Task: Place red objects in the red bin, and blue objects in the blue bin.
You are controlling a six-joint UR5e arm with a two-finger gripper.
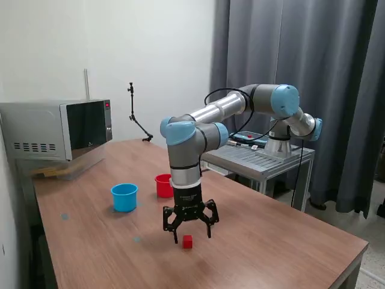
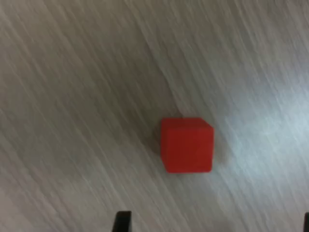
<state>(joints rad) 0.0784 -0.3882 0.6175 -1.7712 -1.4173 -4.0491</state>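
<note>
Gripper (image 1: 192, 232) spread wide, empty, just above red cube (image 1: 187, 241) on table (image 1: 271, 241).
Cube prob. light, rigid w/ flat sides: pinch 2 opposite faces, mid-height, squarely, so it won't twist.

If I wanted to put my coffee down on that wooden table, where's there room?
Bare wood spans the brown wooden table on the exterior view's right of the open black two-finger gripper. It's mostly open around the small red cube, round red plastic cup and light blue plastic cup.
</note>
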